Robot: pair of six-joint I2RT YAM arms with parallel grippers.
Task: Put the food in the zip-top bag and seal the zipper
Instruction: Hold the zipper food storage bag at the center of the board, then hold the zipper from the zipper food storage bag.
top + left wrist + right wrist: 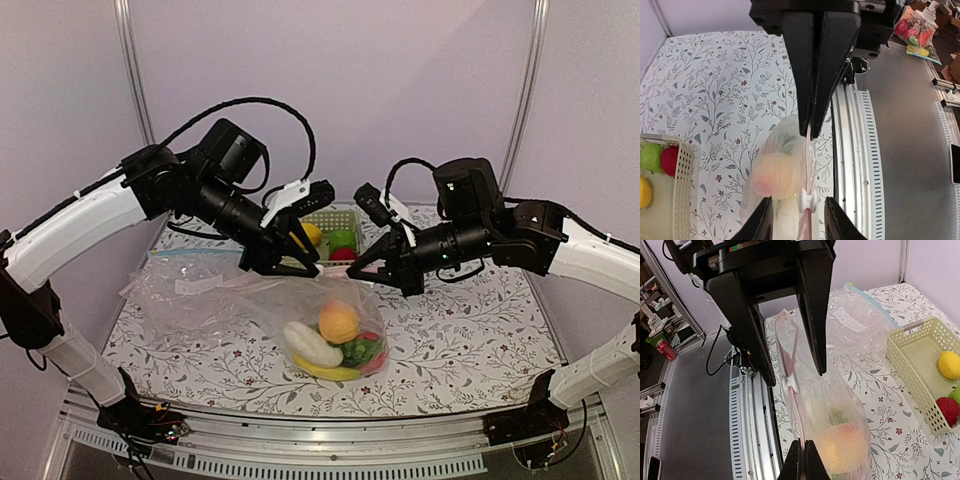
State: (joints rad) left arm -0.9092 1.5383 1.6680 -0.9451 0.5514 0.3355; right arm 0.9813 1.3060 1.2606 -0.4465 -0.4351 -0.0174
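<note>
My right gripper (809, 132) is pressed together on the pink zipper (807, 165) at the mouth's right end, holding the zip-top bag (290, 305) up so the strip runs taut. My left gripper (794, 377) is partly open, straddling the strip at the white slider (790, 385) without pinching it. I judge it is placed there to close on the slider and draw it along. The bag hangs between both, near the near edge of the table (480, 340), with the peach (338, 320), white piece (310, 343) and banana (330, 372) inside. A lemon (950, 364) and a red apple (947, 410) lie in the far basket (910, 347).

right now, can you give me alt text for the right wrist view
The left gripper is open, straddling the pink zipper of the zip-top bag at its white slider, while the right gripper pinches the zipper at the frame's bottom edge. An orange fruit shows through the bag; a basket at right holds a lemon.
</note>
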